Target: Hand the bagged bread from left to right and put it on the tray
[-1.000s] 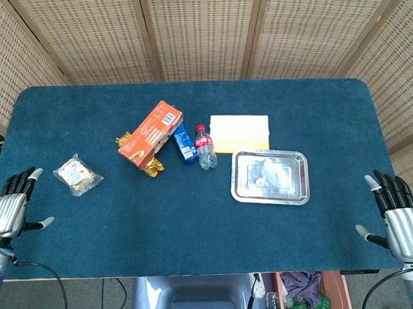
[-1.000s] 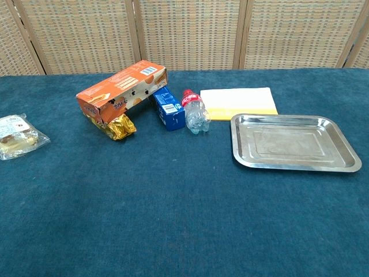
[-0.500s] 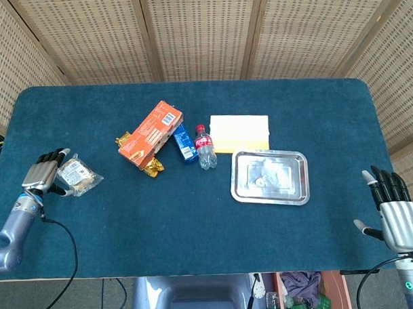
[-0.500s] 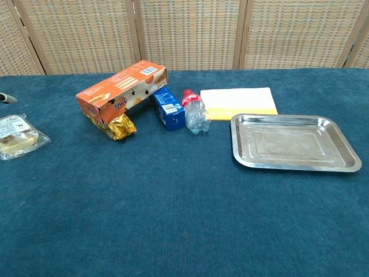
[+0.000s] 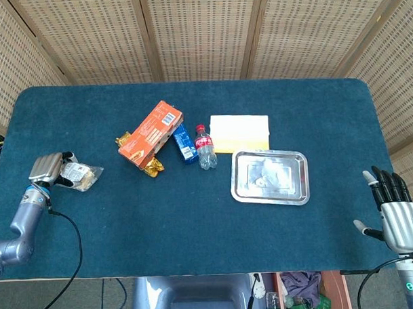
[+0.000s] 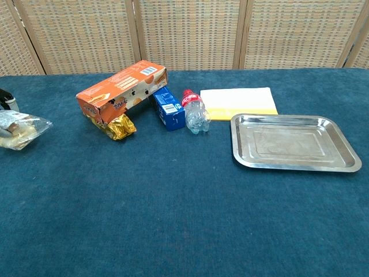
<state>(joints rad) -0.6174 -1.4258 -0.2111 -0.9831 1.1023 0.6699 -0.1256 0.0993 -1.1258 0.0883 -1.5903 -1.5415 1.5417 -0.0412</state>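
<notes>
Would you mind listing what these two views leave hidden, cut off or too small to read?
- Left hand: in the head view its back hides the fingers at the bagged bread, so the grip is unclear; the chest view's left edge cuts it off.
- Right hand: outside the chest view entirely.
- Orange box and blue carton: print too small to read.
</notes>
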